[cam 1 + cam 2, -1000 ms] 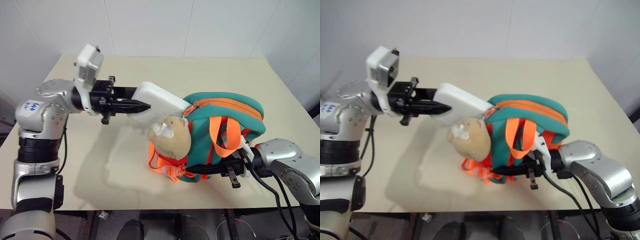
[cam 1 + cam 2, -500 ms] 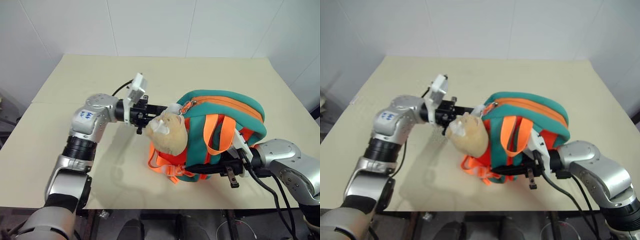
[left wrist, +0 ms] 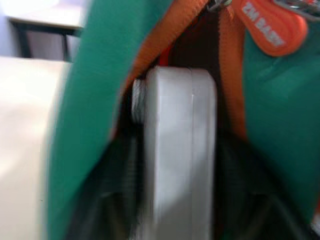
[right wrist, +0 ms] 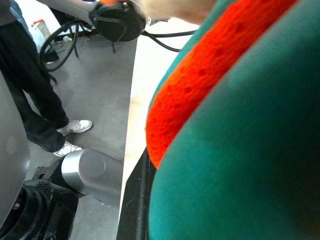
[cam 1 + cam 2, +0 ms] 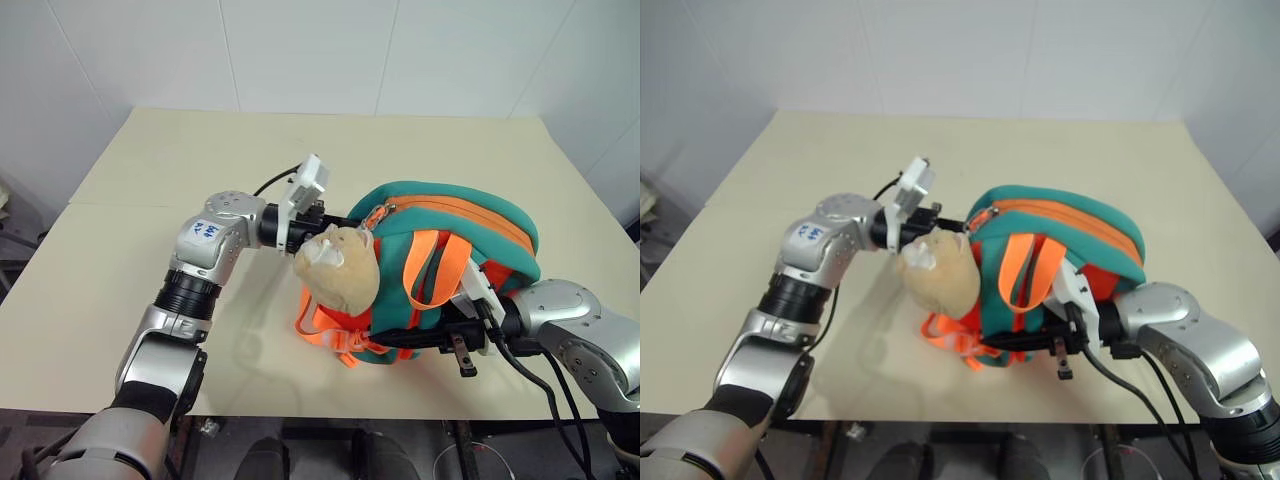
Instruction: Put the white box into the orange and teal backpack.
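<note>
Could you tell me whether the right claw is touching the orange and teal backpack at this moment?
Touching. In the left eye view the right claw is clamped on the lower edge of the orange and teal backpack, and the right wrist view has its fabric pressed against one finger.

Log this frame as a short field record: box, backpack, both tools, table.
white box: on edge in the zip opening, partly inside
orange and teal backpack: lying on the table, plush bear head at its opening end
left tool: at the backpack mouth, behind the bear head, a finger either side of the box
right tool: shut on the backpack's near lower edge
table: beige
person: legs and sneakers on the floor, beside the table
</note>
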Tool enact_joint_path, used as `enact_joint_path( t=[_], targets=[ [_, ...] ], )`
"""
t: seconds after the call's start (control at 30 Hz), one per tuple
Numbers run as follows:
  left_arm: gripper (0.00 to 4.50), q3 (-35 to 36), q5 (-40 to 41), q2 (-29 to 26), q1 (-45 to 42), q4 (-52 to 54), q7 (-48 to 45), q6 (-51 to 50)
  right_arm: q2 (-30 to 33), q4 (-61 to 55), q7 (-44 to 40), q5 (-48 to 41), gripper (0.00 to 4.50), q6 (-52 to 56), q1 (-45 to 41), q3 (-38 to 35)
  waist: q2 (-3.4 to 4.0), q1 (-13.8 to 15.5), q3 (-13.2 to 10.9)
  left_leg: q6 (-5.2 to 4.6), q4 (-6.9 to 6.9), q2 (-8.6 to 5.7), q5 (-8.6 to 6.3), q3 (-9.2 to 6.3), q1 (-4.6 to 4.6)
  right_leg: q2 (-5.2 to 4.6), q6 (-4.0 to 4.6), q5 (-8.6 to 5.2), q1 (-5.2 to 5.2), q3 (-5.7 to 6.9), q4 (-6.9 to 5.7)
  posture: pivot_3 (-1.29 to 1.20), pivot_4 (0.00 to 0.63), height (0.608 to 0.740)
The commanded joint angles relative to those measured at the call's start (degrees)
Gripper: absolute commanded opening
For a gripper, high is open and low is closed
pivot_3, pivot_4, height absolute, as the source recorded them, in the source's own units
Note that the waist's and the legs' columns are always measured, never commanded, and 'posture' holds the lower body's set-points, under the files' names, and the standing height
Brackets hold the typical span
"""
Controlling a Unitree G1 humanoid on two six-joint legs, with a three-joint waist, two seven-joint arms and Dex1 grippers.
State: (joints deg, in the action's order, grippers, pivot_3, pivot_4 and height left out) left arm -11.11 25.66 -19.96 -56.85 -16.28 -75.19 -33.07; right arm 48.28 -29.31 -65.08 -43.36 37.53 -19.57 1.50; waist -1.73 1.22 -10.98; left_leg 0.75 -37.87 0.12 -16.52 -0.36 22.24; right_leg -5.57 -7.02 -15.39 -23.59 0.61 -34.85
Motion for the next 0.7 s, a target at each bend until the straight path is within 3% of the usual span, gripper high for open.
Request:
enact_joint_path(
  t=[0.03,0.13,0.3,0.7],
  targets=[
    [3.52,-0.81,0.44,0.30,-1.23,3.19,-0.79,-1.29,-0.18,-1.31,0.37,-0.12,0.59,-0.55,-0.13,-0.61,0.00,-0.14,0.00,0.00,0.00,0.00,0.00,0.00,0.00,0.00,0.00,0.00,0.00,-0.01,0.00,0.00,0.150,0.740],
    [4.43,-0.76,0.42,0.32,-1.26,3.48,-0.66,-1.33,-0.21,-1.19,0.33,0.05,0.59,-0.65,-0.23,-0.58,0.00,-0.13,0.00,0.00,0.00,0.02,0.00,-0.01,0.00,0.01,0.01,0.00,-0.01,0.00,-0.01,0.00,0.150,0.740],
    [4.47,0.54,-0.58,-1.55,-2.22,4.04,-0.10,0.35,-0.36,-0.95,0.42,0.34,0.59,-0.81,-0.51,-0.44,0.00,-0.11,0.00,0.00,0.00,0.01,0.00,-0.01,0.00,0.00,0.01,0.00,-0.01,-0.01,0.01,0.00,0.150,0.740],
    [4.47,5.18,0.21,-13.86,-4.52,6.25,-5.09,1.61,-0.25,-0.46,0.43,0.85,0.59,-0.97,-0.55,-0.28,0.01,-0.52,0.00,0.00,0.01,0.02,0.00,-0.02,0.01,0.00,0.01,-0.01,-0.01,0.00,0.01,0.00,0.150,0.740]
  ],
)
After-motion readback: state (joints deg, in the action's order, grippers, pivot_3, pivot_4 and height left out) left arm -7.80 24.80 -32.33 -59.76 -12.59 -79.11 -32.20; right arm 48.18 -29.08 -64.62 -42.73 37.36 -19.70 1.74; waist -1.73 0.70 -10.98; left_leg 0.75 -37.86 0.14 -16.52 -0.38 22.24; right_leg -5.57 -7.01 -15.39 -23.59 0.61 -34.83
